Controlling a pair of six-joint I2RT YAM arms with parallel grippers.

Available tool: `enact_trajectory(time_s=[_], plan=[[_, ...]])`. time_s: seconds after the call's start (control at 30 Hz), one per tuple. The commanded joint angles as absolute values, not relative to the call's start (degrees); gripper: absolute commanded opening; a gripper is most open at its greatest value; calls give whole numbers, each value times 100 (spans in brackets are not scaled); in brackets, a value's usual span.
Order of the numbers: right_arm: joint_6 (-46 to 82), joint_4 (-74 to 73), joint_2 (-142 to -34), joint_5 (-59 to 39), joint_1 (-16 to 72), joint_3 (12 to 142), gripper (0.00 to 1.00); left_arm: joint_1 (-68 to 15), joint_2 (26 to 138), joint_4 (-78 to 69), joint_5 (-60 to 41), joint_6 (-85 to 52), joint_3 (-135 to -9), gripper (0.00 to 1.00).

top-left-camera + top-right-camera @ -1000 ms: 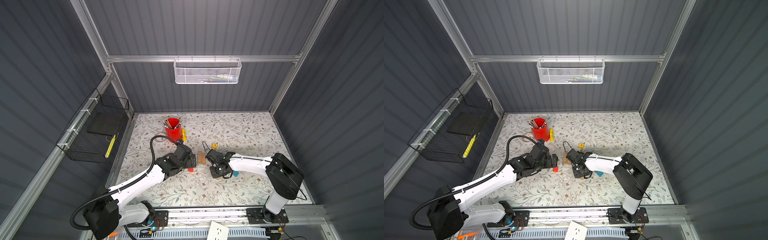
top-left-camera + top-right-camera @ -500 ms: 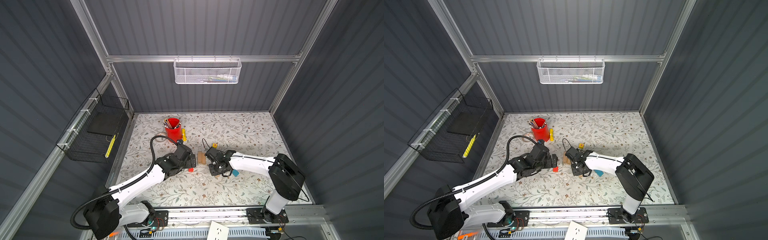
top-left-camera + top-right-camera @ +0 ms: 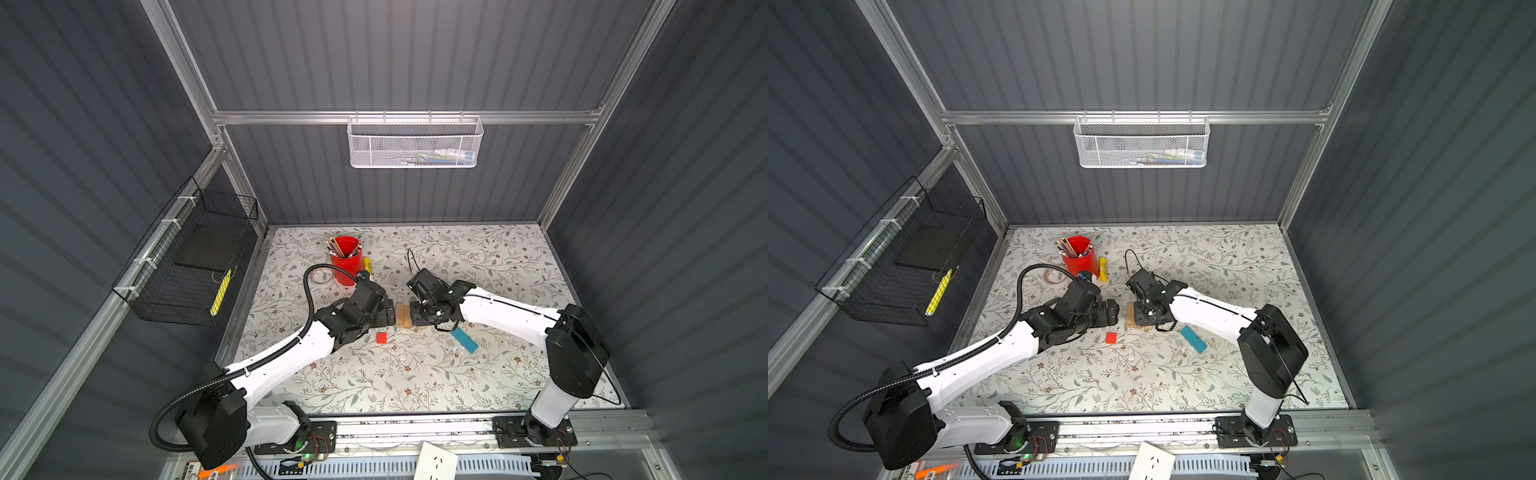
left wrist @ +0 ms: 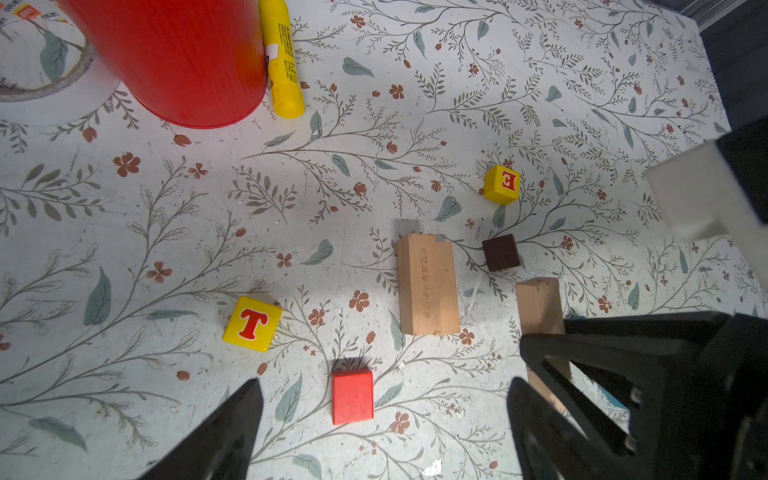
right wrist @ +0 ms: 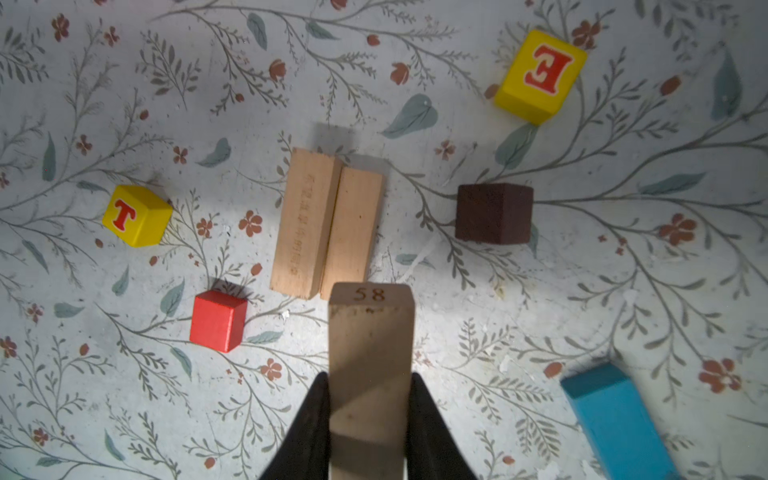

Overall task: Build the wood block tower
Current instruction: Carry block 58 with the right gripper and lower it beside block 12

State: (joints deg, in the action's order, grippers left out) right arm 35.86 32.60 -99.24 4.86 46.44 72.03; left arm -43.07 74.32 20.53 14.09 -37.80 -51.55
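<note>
Two tan planks (image 5: 328,224) lie side by side mid-mat, also seen in both top views (image 3: 401,314) (image 3: 1131,316). My right gripper (image 5: 370,382) is shut on a third tan plank (image 5: 370,345) stamped 58, held just short of their near ends. My left gripper (image 4: 384,386) is open above the red cube (image 4: 352,395), touching nothing. A yellow T cube (image 4: 251,324), a yellow E cube (image 5: 540,75) and the dark brown piece (image 5: 493,214) lie around the planks. The blue plank (image 3: 464,340) lies flat beside the right arm.
A red pencil cup (image 3: 345,259) and a yellow stick (image 3: 367,266) stand behind the left gripper (image 3: 388,311). A white mesh basket (image 3: 415,143) hangs on the back wall and a black wire basket (image 3: 195,266) on the left wall.
My right gripper has carried its plank a little toward the back, closer to the two laid planks. The left arm has hardly moved.
</note>
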Motion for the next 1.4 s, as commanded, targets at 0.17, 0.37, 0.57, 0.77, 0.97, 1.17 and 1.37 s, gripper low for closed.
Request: enact_trajectory(time_s=[0.17,0.37,0.57,0.77,0.97,1.17,1.37], plan=[[3949,3333,-10408,390,4520,7717,17,-3964,7595,1778,1075,-3817,-5243,88],[4256,3434,-10690,446,4497,7965,16,-3714,7806,1557,809,-3996,-5150,82],[4374,3412,-11039,405,4465,8194,15,-3565,7942,1421,686,-4104,-5053,76],[4447,3430,-11346,365,4460,8338,15,-3511,7963,1455,686,-4135,-4967,75],[4490,3436,-11512,415,4430,8393,16,-3489,7910,1516,675,-4113,-4912,75],[4508,3383,-11582,374,4421,8363,16,-3480,7901,1520,694,-4113,-4892,75],[4513,3379,-11617,388,4412,8350,18,-3479,7943,1511,648,-4120,-4907,75]])
